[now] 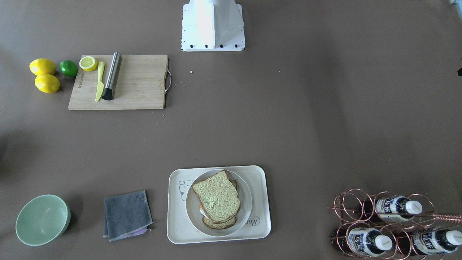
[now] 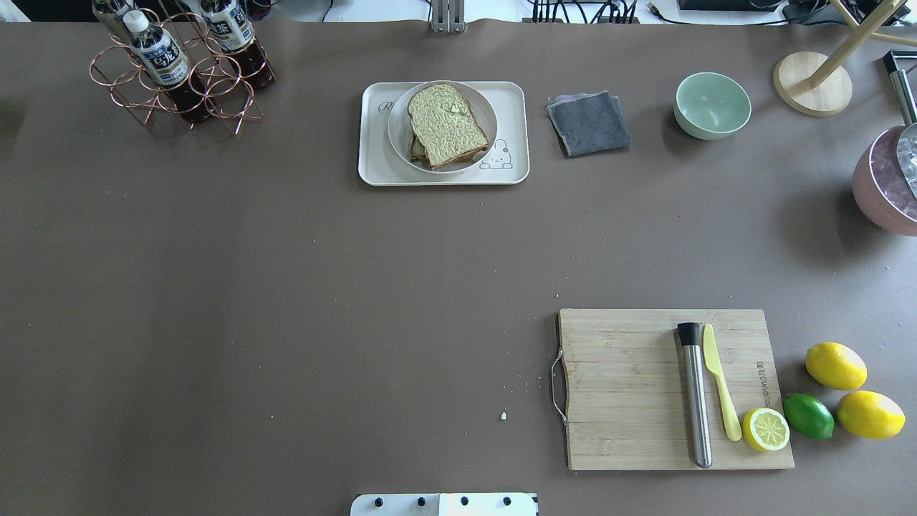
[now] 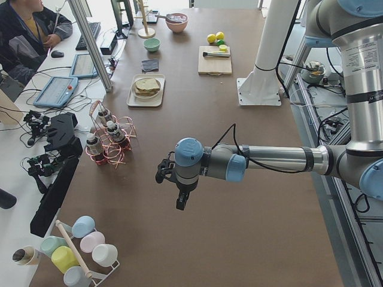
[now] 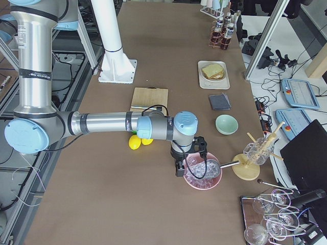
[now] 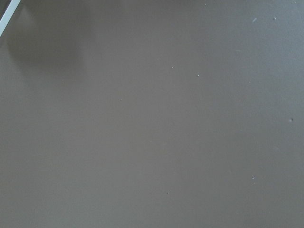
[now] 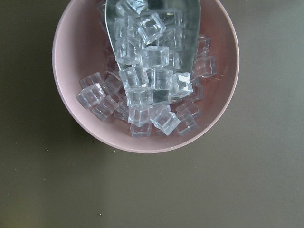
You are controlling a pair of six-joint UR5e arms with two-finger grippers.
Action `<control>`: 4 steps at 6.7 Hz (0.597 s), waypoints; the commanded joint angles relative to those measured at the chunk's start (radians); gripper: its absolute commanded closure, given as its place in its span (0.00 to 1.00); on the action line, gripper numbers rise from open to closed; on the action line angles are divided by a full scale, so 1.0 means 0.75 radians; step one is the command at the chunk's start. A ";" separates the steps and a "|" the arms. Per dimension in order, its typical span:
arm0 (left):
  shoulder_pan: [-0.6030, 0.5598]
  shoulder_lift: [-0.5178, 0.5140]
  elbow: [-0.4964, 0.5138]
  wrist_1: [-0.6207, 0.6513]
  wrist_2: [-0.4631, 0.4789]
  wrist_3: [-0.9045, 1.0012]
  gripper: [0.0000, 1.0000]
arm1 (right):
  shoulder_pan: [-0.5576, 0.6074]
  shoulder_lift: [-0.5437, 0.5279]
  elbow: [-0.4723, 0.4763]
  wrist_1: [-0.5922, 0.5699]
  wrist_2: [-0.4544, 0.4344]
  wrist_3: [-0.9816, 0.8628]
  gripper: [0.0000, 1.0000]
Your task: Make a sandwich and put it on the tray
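The sandwich (image 1: 216, 198), stacked slices of greenish-tan bread with dark crust, lies on a round white plate (image 1: 247, 206) on the cream tray (image 1: 260, 174). It also shows in the overhead view (image 2: 445, 123). A sliver of white shows between the slices; no yolk is visible. My left gripper (image 3: 181, 203) hangs over bare table far from the tray and shows only in the exterior left view, so I cannot tell its state. My right gripper (image 4: 180, 171) hangs by a pink ice bowl (image 4: 203, 171) and shows only in the exterior right view, so I cannot tell its state.
A wooden cutting board (image 2: 623, 387) carries a steel rod (image 2: 695, 394), a yellow knife (image 2: 720, 380) and a half lemon (image 2: 765, 428). Two lemons (image 2: 835, 365) and a lime (image 2: 808, 416) lie beside it. A grey cloth (image 2: 589, 123), a green bowl (image 2: 712, 104) and a bottle rack (image 2: 179, 64) stand near the tray.
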 commanded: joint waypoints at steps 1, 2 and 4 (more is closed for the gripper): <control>0.001 0.001 -0.005 0.000 -0.004 0.004 0.03 | 0.000 0.000 0.000 0.000 0.000 0.000 0.00; 0.001 0.001 -0.011 0.000 -0.014 0.002 0.03 | 0.000 0.000 -0.002 0.002 -0.004 0.000 0.00; 0.001 0.001 -0.013 0.000 -0.020 -0.004 0.03 | 0.000 0.006 0.000 0.002 0.000 0.004 0.00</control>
